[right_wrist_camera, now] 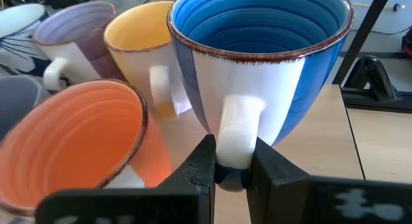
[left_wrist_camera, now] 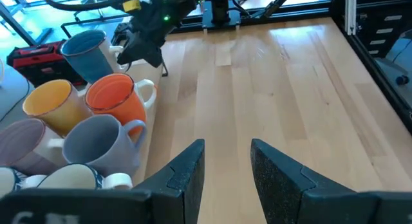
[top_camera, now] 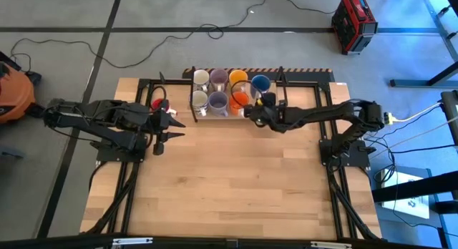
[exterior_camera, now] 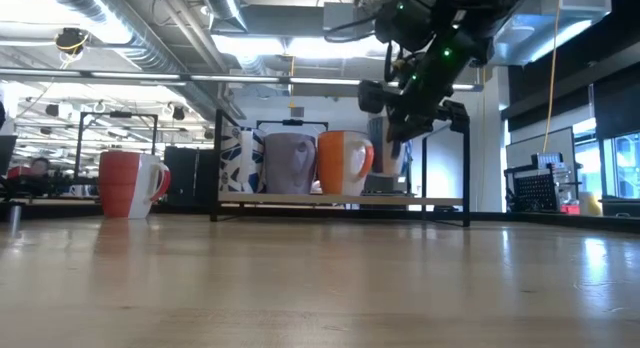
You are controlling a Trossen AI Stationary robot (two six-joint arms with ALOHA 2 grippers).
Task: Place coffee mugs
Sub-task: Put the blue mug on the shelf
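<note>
High view, mugs: six mugs stand in two rows on a rack (top_camera: 286, 71) at the far edge of the counter (top_camera: 236, 177): cream mugs (top_camera: 201, 78) at one end, lavender mugs (top_camera: 219, 79) next, then a yellower orange mug (top_camera: 238, 79) and an orange mug (top_camera: 239, 99), and a blue mug (top_camera: 260, 83) is held up over the other end.
High view, red mug: it (top_camera: 158, 104) stands alone on the counter, beside the rack, near the left arm.
High view, left end effector: it (top_camera: 175, 129) hangs over the counter just off the rack's corner.
High view, right end effector: it (top_camera: 252, 107) reaches over the rack with the blue mug.
Low view: the red mug (exterior_camera: 129, 183) sits on the counter apart from the rack; the right end effector (exterior_camera: 398, 123) hangs over the rack's end beside the orange mug (exterior_camera: 344, 162).
Left wrist view: the left end effector (left_wrist_camera: 226, 161) has its fingers apart with nothing between them.
Right wrist view: the right end effector (right_wrist_camera: 230, 161) is clamped on the white handle of the blue mug (right_wrist_camera: 261, 60), next to the orange mug (right_wrist_camera: 74, 143).
</note>
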